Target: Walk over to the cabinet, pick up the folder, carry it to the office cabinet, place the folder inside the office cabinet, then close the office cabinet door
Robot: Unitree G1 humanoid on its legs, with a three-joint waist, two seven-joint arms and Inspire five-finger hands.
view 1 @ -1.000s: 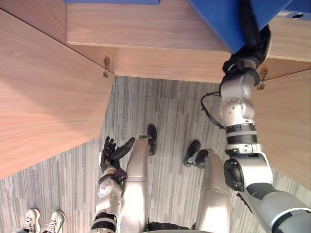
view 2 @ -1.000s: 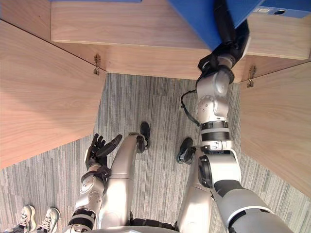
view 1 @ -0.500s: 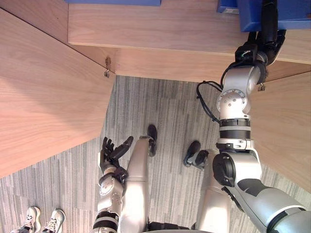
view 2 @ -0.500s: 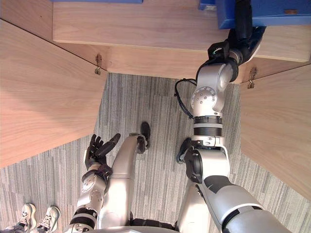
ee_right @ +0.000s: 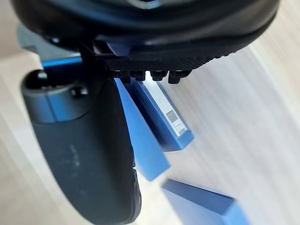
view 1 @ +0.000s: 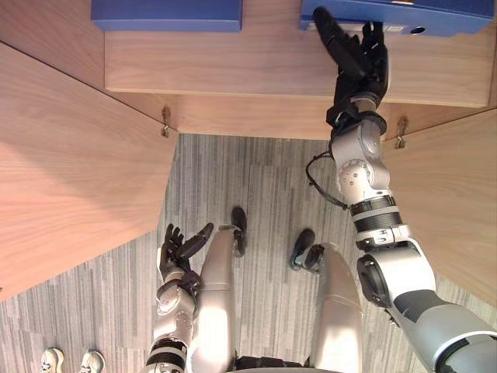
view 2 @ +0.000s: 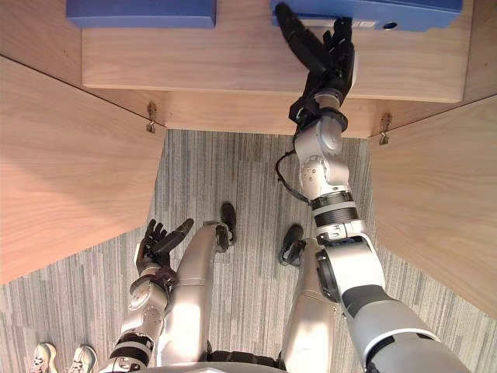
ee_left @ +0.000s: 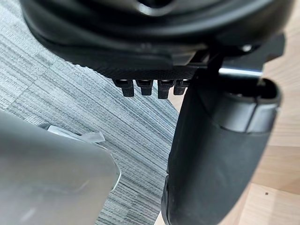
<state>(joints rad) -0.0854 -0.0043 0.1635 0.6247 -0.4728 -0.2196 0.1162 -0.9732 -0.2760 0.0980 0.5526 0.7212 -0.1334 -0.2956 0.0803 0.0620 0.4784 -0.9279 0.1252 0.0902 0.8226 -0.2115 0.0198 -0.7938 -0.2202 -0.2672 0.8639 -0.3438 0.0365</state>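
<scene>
Right hand (view 1: 357, 62) fingers straight at folder (view 1: 450, 12); left hand (view 1: 177, 250) relaxed; wrist view adds label (ee_right: 172, 117).

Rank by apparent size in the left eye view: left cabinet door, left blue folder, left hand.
Largest to smallest:
left cabinet door
left blue folder, cut off by the frame's edge
left hand

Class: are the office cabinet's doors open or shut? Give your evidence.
Open. The left door and right door stand swung outward, baring the shelf where blue folders lie.
</scene>
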